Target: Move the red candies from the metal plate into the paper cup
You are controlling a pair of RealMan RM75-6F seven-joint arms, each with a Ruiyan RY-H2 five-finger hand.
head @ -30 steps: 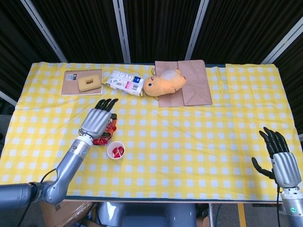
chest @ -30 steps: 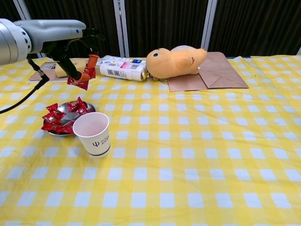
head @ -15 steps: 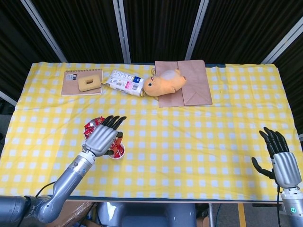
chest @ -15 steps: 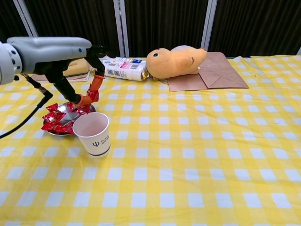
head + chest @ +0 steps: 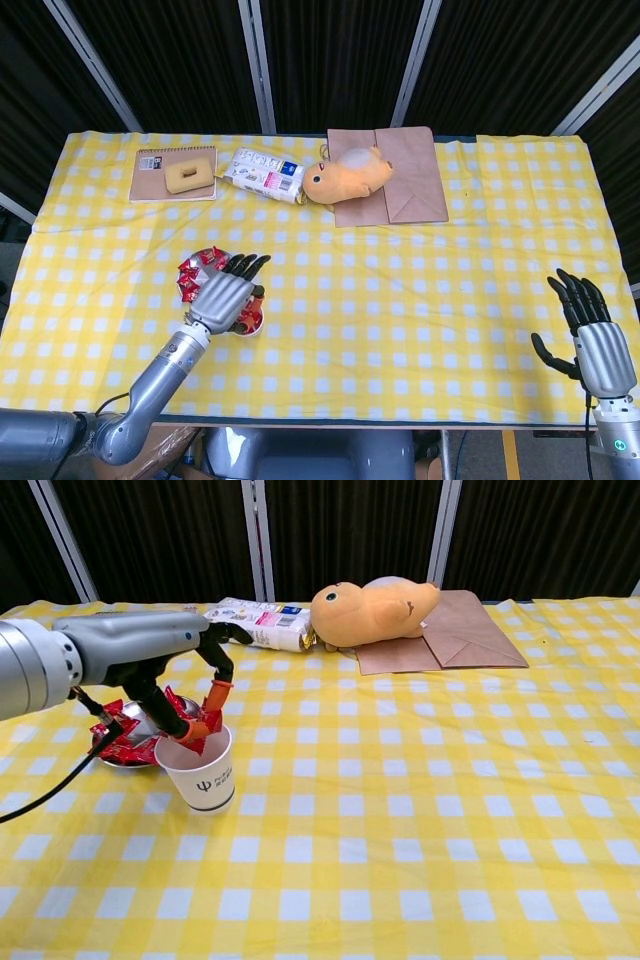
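I am reading a dark logo with small print on the paper cup (image 5: 204,770); the letters are too small to make out. The packet (image 5: 259,626) by the plush toy (image 5: 372,610) carries print I cannot read either. My left hand (image 5: 196,695) is pinching a red candy (image 5: 203,726) between thumb and finger and is now holding it over the cup's mouth; a second ago it was raised above the metal plate (image 5: 107,759). More red candies (image 5: 190,271) are lying on the plate, just behind and left of the cup. My right hand (image 5: 588,328) is staying spread and released at the near right table edge. A notebook (image 5: 161,176) carrying a sponge (image 5: 186,177) and a paper bag (image 5: 400,180) are lying along the far edge
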